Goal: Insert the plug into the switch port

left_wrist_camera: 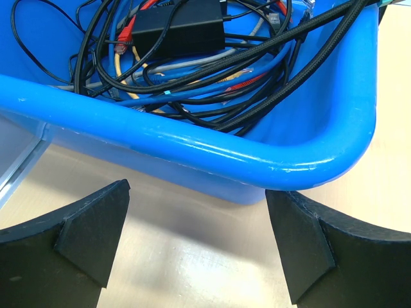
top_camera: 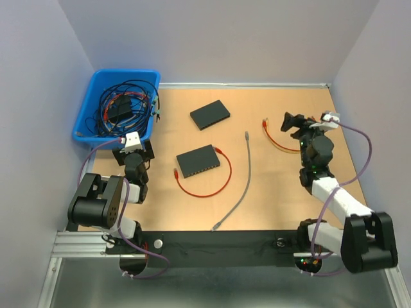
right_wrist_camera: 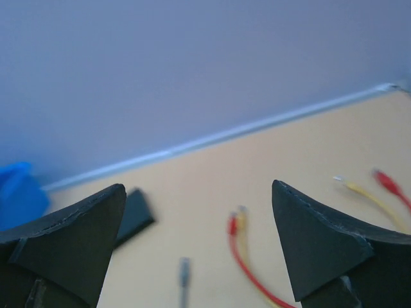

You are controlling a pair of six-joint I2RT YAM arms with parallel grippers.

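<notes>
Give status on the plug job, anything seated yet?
Done: nothing visible; no plug looks seated. The grey cable and red cable lie loose by the near switch. In hand: nothing; left fingers and right fingers are open and empty. Left: grasp a plug, align, insert.

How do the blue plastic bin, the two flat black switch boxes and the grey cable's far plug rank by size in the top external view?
1. Blue plastic bin.
2. Near flat black switch box and far flat black switch box: alike, not ranked.
3. Grey cable's far plug.
</notes>
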